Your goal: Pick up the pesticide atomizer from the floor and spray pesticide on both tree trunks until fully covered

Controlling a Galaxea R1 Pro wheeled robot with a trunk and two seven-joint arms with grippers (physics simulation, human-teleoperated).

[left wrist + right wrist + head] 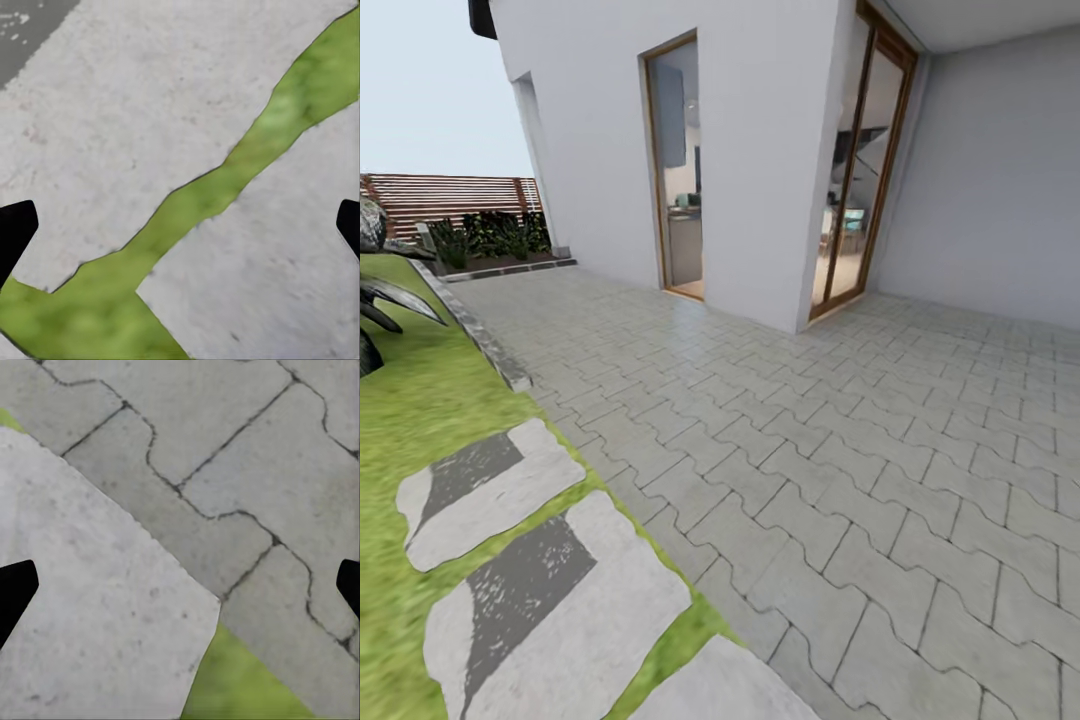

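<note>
We are in transit here: the head view faces a white house wall (760, 150) with a wood-framed glass door (678, 165), over interlocking grey pavers (840, 430), with lawn (420, 400) and irregular stone slabs (490, 490) running along our left side. The slat fence (445, 200) sits far off at the left, behind low dark shrubs (490, 238). We cannot place the pesticide atomizer from these pictures, nor the two trees, so we cannot give a bearing, a long axis, or say which arm is nearer; our guess is the garden proper lies to our left, since grass and fence are that way, so the base likely needs to turn toward it. Left gripper (180, 221): dark fingertips (16, 225) sit at opposite edges of the wrist view, so the jaws stand wide apart, holding nothing, hanging over a pale slab (135, 112) split by a grass seam (225, 180). Right gripper (180, 581): same wide spread, nothing between the fingers, hanging where a slab (90, 615) meets the pavers (225, 450).
</note>
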